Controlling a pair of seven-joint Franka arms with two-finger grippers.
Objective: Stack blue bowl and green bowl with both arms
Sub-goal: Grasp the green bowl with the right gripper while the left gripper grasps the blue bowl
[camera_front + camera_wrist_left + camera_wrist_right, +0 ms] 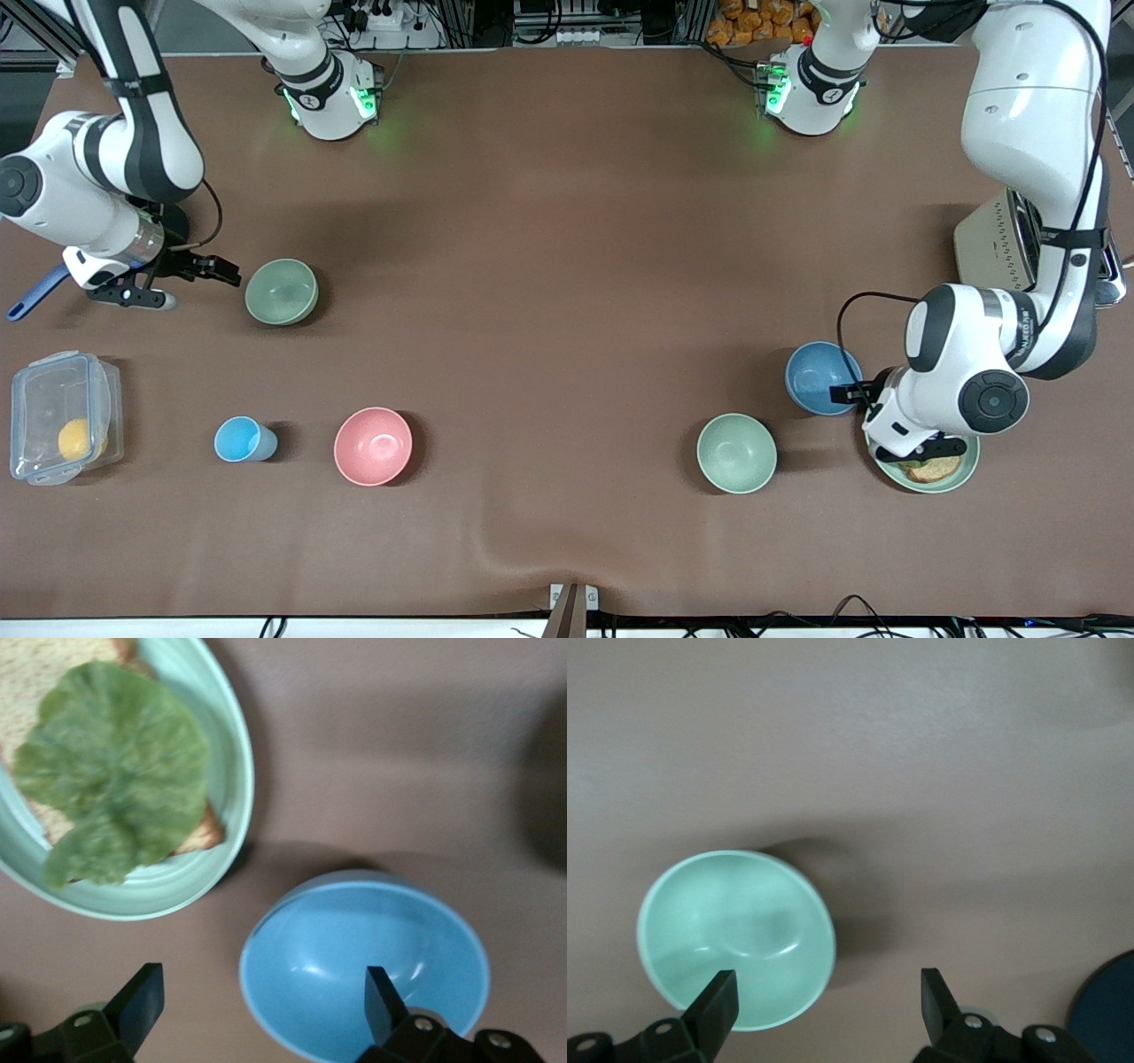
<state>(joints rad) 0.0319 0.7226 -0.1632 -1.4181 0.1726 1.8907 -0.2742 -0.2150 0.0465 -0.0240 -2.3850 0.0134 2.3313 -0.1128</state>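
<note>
the blue bowl (822,377) sits in the right part of the front view, on the brown tabletop (567,292), toward the left arm's end. the left claw (852,393) is at its rim, fingers spread wide; in the left wrist view one finger (383,999) is over the bowl's inside (354,966) and the other over bare tabletop just outside the rim, nothing clamped. just beside the blue bowl, lower right in the front view and partly under the left arm, is a green plate (966,470) with toast (937,470); the left wrist view shows a leaf (111,780) lying on the toast.

a green bowl (282,291) stands at the middle left of the front view, toward the right arm's end. the right claw (190,275) is well above the table beside it with fingers apart, gripping nothing; in the right wrist view one finger (718,1005) is over the bowl's rim (735,939), the other over bare tabletop.

a second green bowl (736,453) sits lower in the front view, near the blue bowl and nearer the camera. a pink bowl (373,446) and a small light-blue cup (244,439) stand in the lower left part, and a clear lidded box (62,416) holding something yellow is at the left edge.
</note>
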